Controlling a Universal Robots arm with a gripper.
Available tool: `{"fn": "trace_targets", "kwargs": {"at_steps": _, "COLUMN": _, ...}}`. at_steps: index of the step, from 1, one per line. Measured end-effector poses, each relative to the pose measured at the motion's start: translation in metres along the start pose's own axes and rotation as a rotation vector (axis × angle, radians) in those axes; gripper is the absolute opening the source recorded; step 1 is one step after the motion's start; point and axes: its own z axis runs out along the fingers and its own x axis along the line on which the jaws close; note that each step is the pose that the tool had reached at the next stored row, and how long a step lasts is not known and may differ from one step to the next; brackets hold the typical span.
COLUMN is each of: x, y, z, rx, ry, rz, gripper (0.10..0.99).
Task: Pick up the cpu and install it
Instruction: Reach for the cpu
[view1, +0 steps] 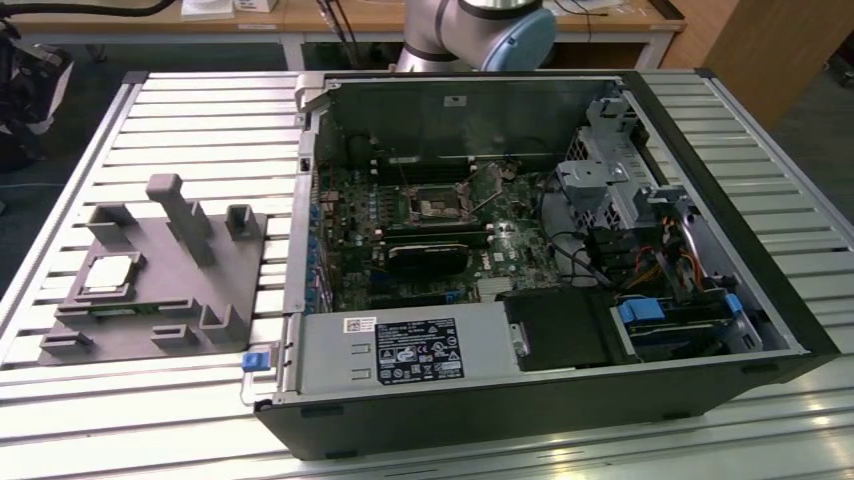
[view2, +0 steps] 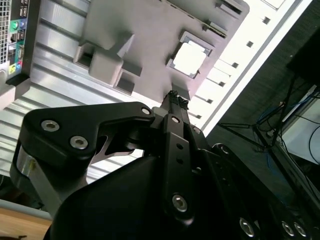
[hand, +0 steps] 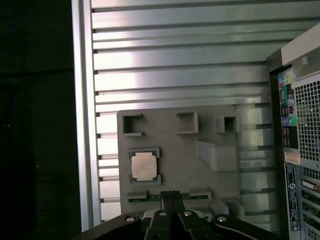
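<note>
- The cpu (view1: 110, 272) lies flat in its square seat on the grey fixture plate (view1: 200, 300), on the slatted table (view1: 200, 130), towards the exterior view's left and well apart from the socket (view1: 438, 207) inside the open computer case (view1: 534, 400).
- The pincer (hand: 170, 194) hangs above the plate, its tips drawn narrow together and holding nothing.
- In both wrist views the cpu (view2: 190, 58) sits clear of the tips, offset to the side away from the case; being square, it offers no long axis.

Matt fixture plate (hand: 170, 150) (shiny metal cpu (hand: 144, 166))
</note>
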Motion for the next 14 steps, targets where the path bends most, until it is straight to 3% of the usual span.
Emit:
{"fn": "trace_targets", "kwargs": {"at_steps": 7, "x": 0.0178, "y": -0.0014, "z": 0.0014, "rx": 0.0, "ry": 0.0032, "rz": 0.0, "gripper": 0.106}}
{"fn": "trace_targets", "kwargs": {"at_steps": 14, "x": 0.0212, "y": -0.0018, "z": 0.0037, "rx": 0.001, "ry": 0.0057, "rz": 0.0, "gripper": 0.106}}
